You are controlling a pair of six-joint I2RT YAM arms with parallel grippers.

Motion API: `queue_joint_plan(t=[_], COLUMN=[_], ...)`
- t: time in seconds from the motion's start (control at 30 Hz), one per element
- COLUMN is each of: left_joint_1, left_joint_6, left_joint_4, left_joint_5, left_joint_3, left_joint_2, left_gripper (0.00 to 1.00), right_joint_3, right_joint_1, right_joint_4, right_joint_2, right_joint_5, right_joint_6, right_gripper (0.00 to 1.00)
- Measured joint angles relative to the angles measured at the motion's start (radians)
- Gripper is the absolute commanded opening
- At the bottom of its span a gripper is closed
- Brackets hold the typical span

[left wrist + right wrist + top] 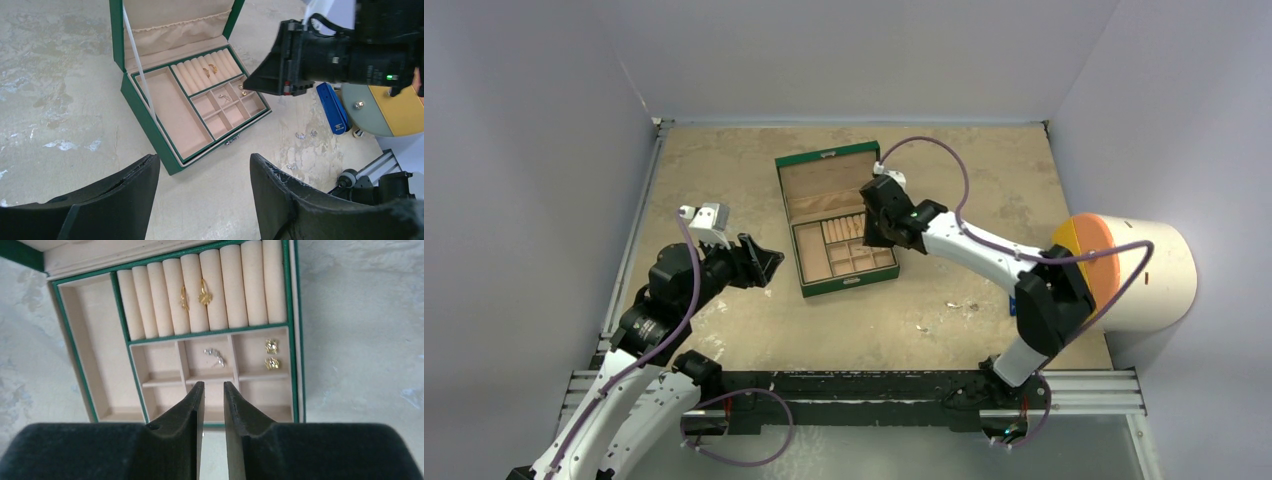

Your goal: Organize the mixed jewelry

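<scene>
The green box [789, 170] lies open at the table's middle. In the right wrist view its ring rolls carry two gold rings [203, 296], a small compartment has a silver piece [215, 356], and the one beside it has two gold studs [271, 355]. My right gripper [214, 385] hovers over the small compartments at the box's front, jaws a narrow gap apart with nothing between them. Loose silvery pieces [306, 134] lie on the table right of the box. My left gripper [204, 157] hangs wide open and empty, left of the box [150, 125].
A blue clip-like tool [332, 107] lies on the table to the right of the box. A white and orange cylinder [1134, 270] stands at the table's right edge. Grey walls close the table in on three sides.
</scene>
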Motion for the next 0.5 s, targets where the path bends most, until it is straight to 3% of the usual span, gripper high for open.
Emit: queue_joint_plan(t=[0.5], left_joint_1=[0.0], left_joint_6=[0.0], left_joint_4=[0.0], left_joint_5=[0.0], left_joint_3=[0.0], left_joint_2=[0.008], left_gripper=[0.66], right_joint_3=[-0.386], right_joint_1=[0.0], right_joint_4=[-0.097], right_joint_2=[-0.458], right_joint_5=[0.023], right_joint_6=[0.044], right_gripper=[0.25])
